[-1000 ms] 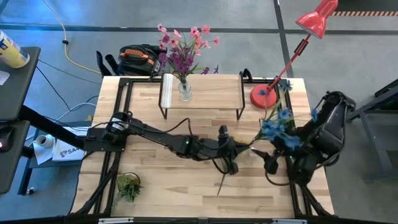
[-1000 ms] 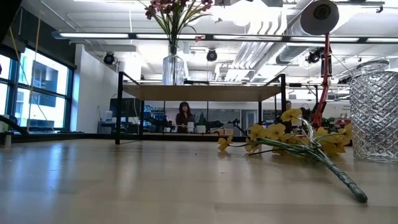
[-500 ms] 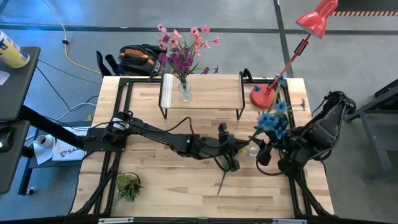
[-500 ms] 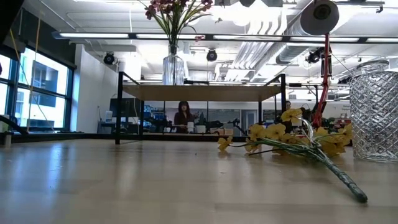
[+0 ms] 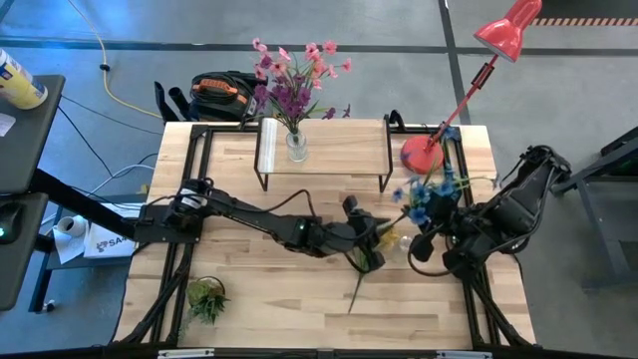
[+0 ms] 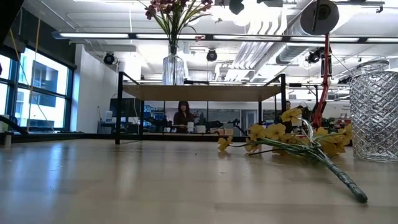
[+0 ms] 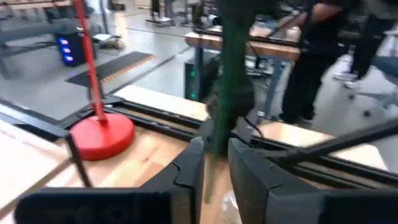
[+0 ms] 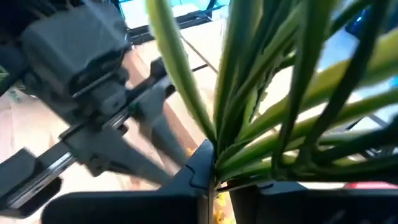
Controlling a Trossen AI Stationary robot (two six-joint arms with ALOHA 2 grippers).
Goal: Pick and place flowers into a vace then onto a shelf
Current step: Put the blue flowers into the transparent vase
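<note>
A bunch of blue flowers (image 5: 429, 189) is held up over the table's right half by my right gripper. My right gripper (image 5: 419, 244) is shut on its green stems (image 8: 261, 93). My left gripper (image 5: 365, 257) is opening around the dark lower stem (image 7: 233, 81). A yellow-flowered stem (image 6: 292, 140) lies flat on the table beside a cut-glass vase (image 6: 373, 112). The pink and purple flowers (image 5: 294, 75) stand in a small glass vase (image 5: 296, 147) on the wooden shelf (image 5: 339, 150). My left gripper is letting go of the dark green lower stem (image 7: 219, 134) between its two fingers; the stem runs on past the fingertips. It comes in from the table's left. My right gripper pinches several green stems together (image 8: 217, 158) between its two fingers, reaching in from the table's right. The stems fan out beyond the fingers, with the blue blooms held clear of the table toward the far side.
A red desk lamp (image 5: 424, 152) stands at the far right, close to the blue blooms. A small green plant tuft (image 5: 206, 296) sits at the near left. The shelf's black legs (image 6: 118, 106) stand across the far middle. A person (image 6: 184, 115) is in the room behind.
My right gripper has moved a little toward the far edge. My left gripper has shifted slightly left with the lower stem. The yellow stem and the glass vase have stayed put.
</note>
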